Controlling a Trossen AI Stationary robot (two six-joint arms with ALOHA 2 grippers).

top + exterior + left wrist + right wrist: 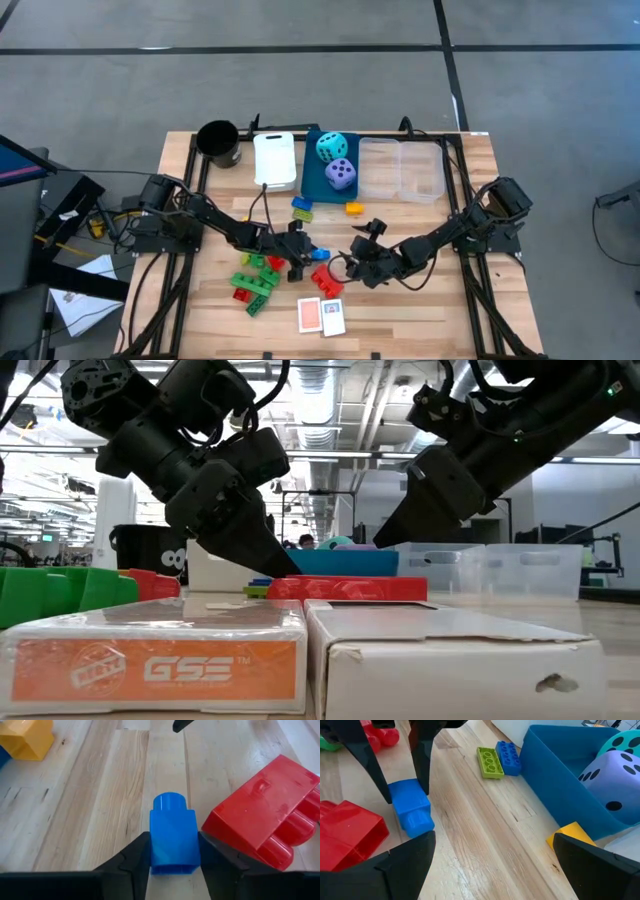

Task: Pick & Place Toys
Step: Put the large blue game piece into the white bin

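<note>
the left gripper [174, 862] pinches a small blue plastic building brick [174, 837] lying on the wooden table [100, 795], just beside a red plastic brick [265, 820], likely to lift it clear. the right gripper [492, 865] hovers nearby, fingers spread wide.

2 dice [336, 160] in bin [312, 180], cards [321, 316] in front

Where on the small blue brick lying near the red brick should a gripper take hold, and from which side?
Across the blue brick's flat side walls, coming from above. It lies on its side, stud end free; the left gripper already straddles those walls, clear of the red brick.
</note>
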